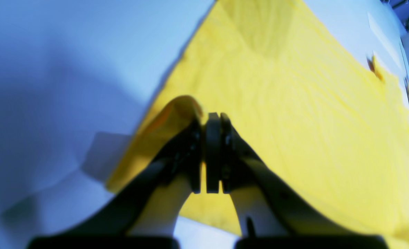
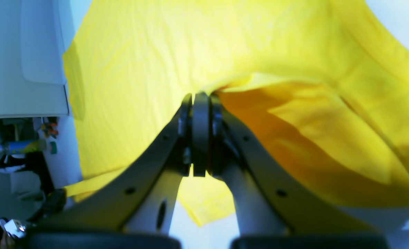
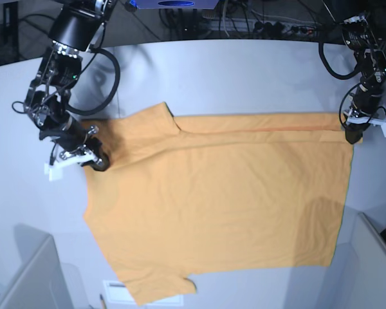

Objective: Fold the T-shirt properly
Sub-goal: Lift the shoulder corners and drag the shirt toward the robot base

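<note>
Your right gripper (image 2: 200, 98) has its jaws pressed together on a pinch of the T-shirt (image 2: 163, 58); in the right wrist view the yellow cloth bunches up right at the fingertips, with a darker fold hanging off to one side of them. In the base view that same gripper (image 3: 98, 161) sits at the garment's shoulder end, near the table's left edge, and the cloth there is drawn into a small peak. Your left gripper (image 1: 213, 119) is likewise clamped closed, with a curl of fabric rolled up against the outside of one finger (image 1: 190, 138), so it has the T-shirt's edge nipped between its pads. In the base view you find it (image 3: 352, 135) at the far right corner of the shirt, close to the table's right edge, where the hem corner meets the fingertips. Between your two arms the T-shirt (image 3: 219, 206) lies spread across the middle of the grey table (image 3: 231, 71), mostly flat, with its far long edge doubled over into a narrow band running from one gripper toward the other. The nearer sleeve points toward the table's front edge, beside a small white label (image 3: 116, 291) on the surface. The wrist views are blurred, so fine detail of the weave is not readable.
</note>
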`<state>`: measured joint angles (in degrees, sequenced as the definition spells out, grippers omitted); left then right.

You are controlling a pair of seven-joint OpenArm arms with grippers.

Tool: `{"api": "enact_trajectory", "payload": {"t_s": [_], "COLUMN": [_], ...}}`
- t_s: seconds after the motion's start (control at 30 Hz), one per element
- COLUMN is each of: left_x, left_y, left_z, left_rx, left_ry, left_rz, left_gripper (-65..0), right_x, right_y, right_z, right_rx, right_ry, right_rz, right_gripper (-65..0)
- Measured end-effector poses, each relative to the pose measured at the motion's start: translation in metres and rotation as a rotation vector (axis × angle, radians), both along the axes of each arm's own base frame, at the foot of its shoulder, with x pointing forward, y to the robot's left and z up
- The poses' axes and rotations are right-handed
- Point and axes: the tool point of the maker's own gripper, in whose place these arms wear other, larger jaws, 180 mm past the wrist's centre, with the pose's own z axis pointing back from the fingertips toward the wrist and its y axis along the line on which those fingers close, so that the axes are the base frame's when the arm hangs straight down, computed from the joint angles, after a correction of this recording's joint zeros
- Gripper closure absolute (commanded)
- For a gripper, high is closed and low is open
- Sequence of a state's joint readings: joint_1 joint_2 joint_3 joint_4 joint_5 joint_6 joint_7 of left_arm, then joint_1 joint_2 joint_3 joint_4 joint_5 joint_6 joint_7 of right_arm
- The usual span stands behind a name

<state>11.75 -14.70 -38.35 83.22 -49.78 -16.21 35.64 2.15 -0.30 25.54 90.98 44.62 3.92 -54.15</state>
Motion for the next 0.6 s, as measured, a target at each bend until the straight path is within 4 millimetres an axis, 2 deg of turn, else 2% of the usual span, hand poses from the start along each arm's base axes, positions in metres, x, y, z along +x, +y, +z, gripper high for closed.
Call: {"api": "enact_trajectory", "payload": {"t_s": [0.07, 0.2, 0.37, 0.6], "left_x": [0.005, 0.010, 0.021, 0.023], "left_y": [-0.005, 0.003, 0.004, 0.005], "left_z": [-0.001, 0.001, 0.010, 0.007], "left_rx": [-0.010, -0.009, -0.013, -0.025], "left_ry": [0.008, 0.014, -0.016, -0.013], "left_rz": [-0.004, 0.038, 0.045, 0.051], "left_gripper": [0.0, 0.0, 0.0, 0.0], "right_x": [0.007, 0.020, 0.032, 0.038], "right_y": [0.001, 0.004, 0.001, -0.004], "right_z": [0.001, -0.001, -0.009, -0.022], "right_rx": [0.012, 0.038, 0.057, 0.073], "right_ry": [-0.003, 0.003, 0.032, 0.074], "right_rz": [-0.001, 0.001, 0.000, -0.009], "right_gripper": [0.0, 0.0, 0.0, 0.0]}}
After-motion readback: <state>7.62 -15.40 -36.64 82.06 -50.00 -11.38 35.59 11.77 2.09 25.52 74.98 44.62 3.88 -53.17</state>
